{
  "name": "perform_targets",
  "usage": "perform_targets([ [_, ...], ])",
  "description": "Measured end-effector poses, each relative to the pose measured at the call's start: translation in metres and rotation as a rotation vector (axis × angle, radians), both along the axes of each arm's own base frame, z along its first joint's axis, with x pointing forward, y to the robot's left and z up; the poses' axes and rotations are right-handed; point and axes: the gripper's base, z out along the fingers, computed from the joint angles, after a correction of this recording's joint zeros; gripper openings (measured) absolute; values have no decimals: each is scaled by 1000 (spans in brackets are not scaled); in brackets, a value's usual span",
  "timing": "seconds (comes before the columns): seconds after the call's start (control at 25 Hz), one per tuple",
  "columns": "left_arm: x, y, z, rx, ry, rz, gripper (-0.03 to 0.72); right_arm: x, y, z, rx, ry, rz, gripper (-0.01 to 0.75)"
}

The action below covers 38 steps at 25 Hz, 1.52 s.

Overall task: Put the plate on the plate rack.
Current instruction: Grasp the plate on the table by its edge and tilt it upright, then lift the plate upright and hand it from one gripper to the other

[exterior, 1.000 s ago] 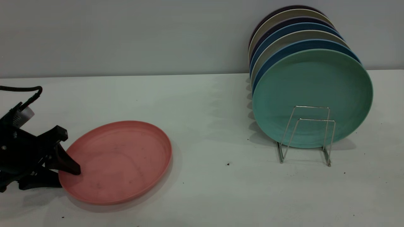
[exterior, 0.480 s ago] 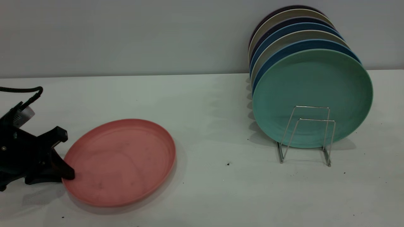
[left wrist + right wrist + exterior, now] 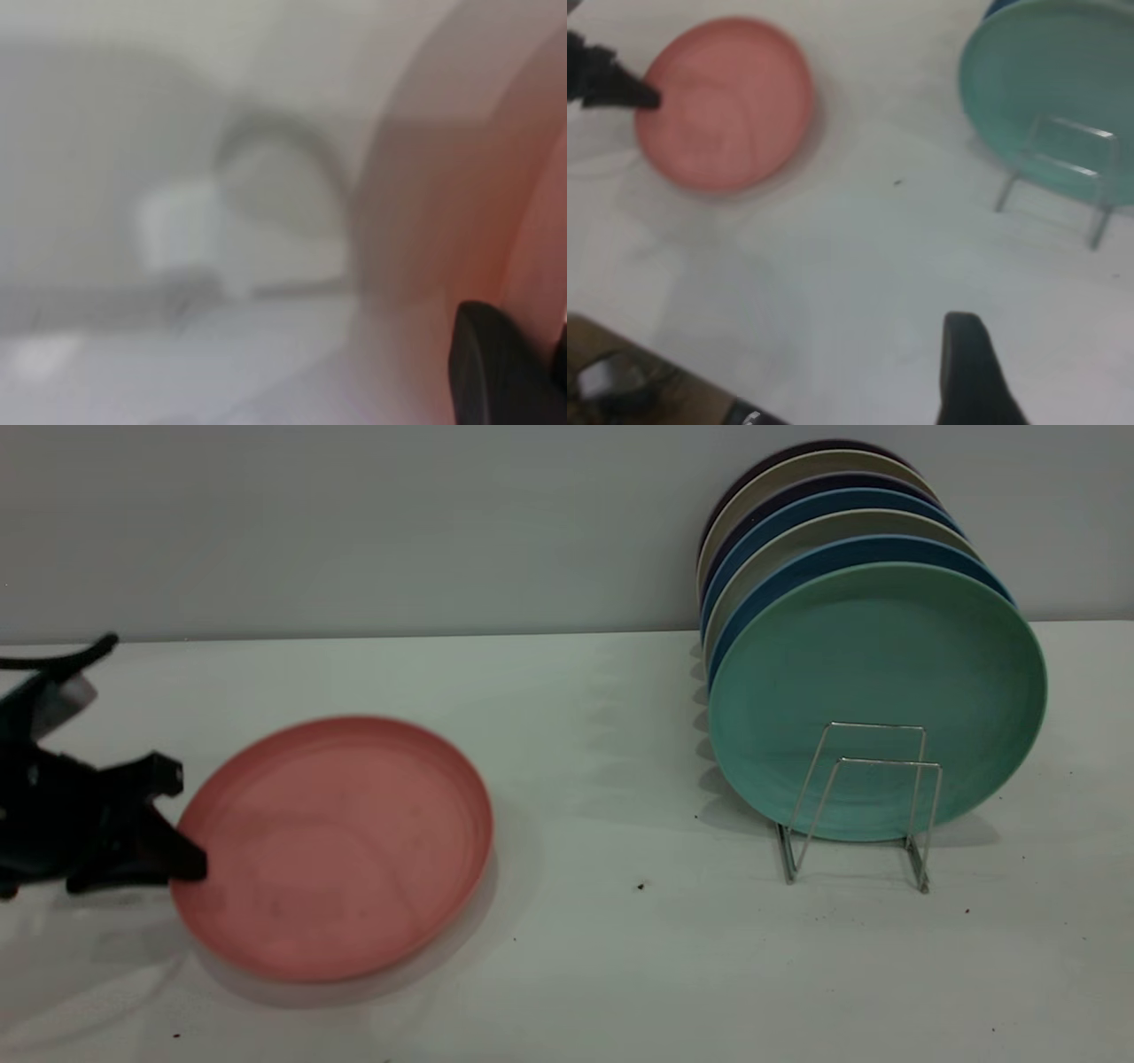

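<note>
Tabletop (image 3: 576, 974) surface, white, is seen nearest the exterior camera, marked by a few small dark specks (image 3: 640, 886) between the two groups of objects. The plate (image 3: 332, 849), salmon-pink, is located at the left side of the tabletop, well apart from the plate rack (image 3: 864, 806). It is raised at an angle, with a blurred shadow cast on the surface beneath its near rim. The left tool (image 3: 182, 859) is pinched on the plate's left rim, one dark finger lying over the upper face; in the left wrist view the pink rim (image 3: 425, 221) fills the right side of the frame beside a dark fingertip (image 3: 492, 363).

The plate rack, a thin silver wire frame, stands at the right side of the tabletop. Two upright squared loops at its front are unoccupied. Directly behind them a teal-green plate (image 3: 877, 691) is held on edge, and behind that a row of blue and beige plates (image 3: 824, 522) extends toward the grey wall (image 3: 354, 522).

The right tool (image 3: 970, 372) is seen only in its own wrist view, as one dark finger above the tabletop; it is partly open. No object lies between the plate and the rack.
</note>
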Motion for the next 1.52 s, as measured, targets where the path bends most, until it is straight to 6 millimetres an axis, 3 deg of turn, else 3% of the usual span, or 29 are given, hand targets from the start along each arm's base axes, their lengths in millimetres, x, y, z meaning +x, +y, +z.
perform_targets([
  [0.28, 7, -7, 23, -7, -167, -151, 14, 28, 7, -12, 60, 73, 54, 456],
  [0.96, 9, -20, 42, -48, -351, -332, 14, 97, 21, -56, 218, 156, 126, 456],
  [1.36, 6, -59, 40, -35, -340, -458, 14, 130, 23, -106, 246, 230, 126, 456],
  [1.52, 14, -74, 46, -40, -367, -493, 14, 140, 25, -125, 279, 245, 125, 456],
])
